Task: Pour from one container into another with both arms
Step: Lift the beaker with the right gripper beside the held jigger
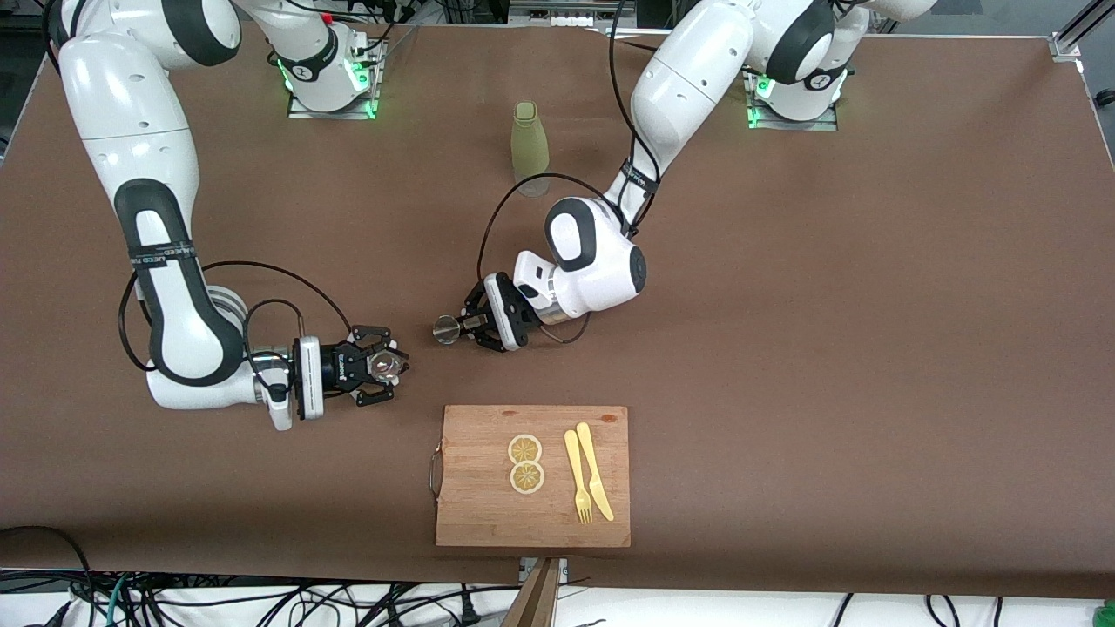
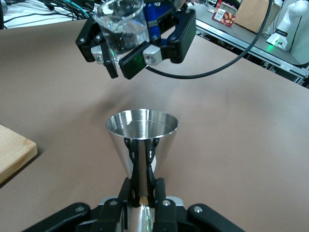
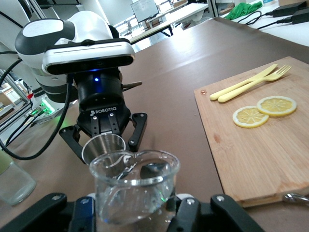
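Left gripper (image 1: 473, 324) fingers clamp a steel jigger (image 1: 447, 329); right gripper (image 1: 376, 367) fingers grip a glass beaker (image 1: 386, 366).

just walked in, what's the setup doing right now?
Two-arm pour, not yet begun. The right tool holds a clear glass beaker upright; the left tool grips a steel jigger by its waist, mouth open toward the beaker. They face each other above the bare table. The cutting board with lemon slices and the bottle sit untouched.
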